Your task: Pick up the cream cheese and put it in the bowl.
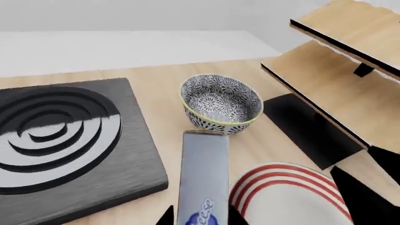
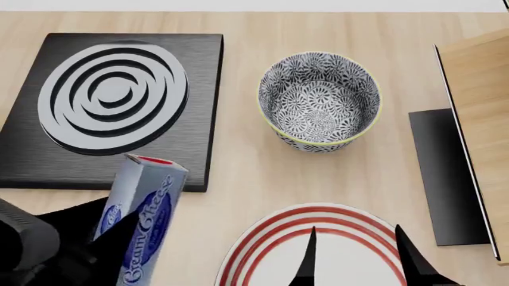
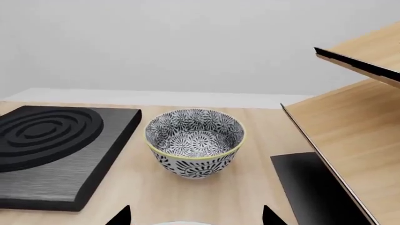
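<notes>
Head view shows the cream cheese (image 2: 143, 217) clamped in the left gripper (image 2: 99, 238) at the near left, lifted off the table (image 2: 238, 173), its long axis tilted up and pointing far-right. We judge the coming move turns on one relation — the bowl (image 2: 320, 101) lies to the far right of the held box, well apart from it, mouth up and with nothing in it. The left arm is the carrier; the right gripper (image 2: 354, 253) hovers spread apart and holding nothing over the red-ringed plate (image 2: 263, 244), near right. A black burner plate (image 2: 115, 101) sits far left; a wooden shelf (image 2: 477, 77) stands right of the bowl. Neither blocks the direct path — only the bowl's rim need be cleared.
</notes>
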`<state>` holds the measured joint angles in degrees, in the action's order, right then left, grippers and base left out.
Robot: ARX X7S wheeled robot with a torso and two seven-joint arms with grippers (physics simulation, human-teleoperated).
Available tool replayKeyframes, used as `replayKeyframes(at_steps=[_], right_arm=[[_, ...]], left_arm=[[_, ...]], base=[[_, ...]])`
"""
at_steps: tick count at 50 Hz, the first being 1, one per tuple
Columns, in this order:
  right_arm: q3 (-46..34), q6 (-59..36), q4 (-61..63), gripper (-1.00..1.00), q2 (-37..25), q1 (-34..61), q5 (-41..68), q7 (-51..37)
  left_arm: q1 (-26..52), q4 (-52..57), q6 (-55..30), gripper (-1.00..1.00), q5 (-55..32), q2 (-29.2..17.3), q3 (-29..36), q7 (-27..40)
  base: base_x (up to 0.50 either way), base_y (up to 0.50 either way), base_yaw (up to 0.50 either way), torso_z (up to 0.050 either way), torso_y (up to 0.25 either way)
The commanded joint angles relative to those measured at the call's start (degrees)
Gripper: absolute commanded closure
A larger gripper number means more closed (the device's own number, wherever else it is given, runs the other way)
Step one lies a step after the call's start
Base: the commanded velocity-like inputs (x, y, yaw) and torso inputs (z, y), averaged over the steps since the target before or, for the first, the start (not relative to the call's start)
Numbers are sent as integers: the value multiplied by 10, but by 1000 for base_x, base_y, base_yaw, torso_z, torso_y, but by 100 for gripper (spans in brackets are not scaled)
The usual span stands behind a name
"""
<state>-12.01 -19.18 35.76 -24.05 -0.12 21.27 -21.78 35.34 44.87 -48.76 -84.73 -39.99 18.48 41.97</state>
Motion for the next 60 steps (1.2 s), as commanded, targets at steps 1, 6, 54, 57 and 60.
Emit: replayKeyframes(at_steps=[1, 6, 54, 57, 60], right_arm=[[4, 19, 0, -100, 2, -6, 5, 3], [-3, 34, -4, -100, 2, -13, -2, 8], [73, 41, -74, -100, 30, 29, 542, 147], [68, 27, -85, -100, 29, 41, 579, 146], [64, 14, -87, -100, 26, 45, 621, 150]], left_arm=[[-10, -24, 75, 100, -7, 24, -52, -71], [-13, -39, 100, 100, -18, 37, -69, -80], [-16, -194, 267, 100, -128, 217, -131, -152], [-6, -193, 256, 100, -126, 214, -119, -150], [-4, -191, 257, 100, -131, 215, -119, -145]], base=[[0, 0, 0, 0, 0], [0, 0, 0, 0, 0], [0, 0, 0, 0, 0], [0, 0, 0, 0, 0], [0, 0, 0, 0, 7]])
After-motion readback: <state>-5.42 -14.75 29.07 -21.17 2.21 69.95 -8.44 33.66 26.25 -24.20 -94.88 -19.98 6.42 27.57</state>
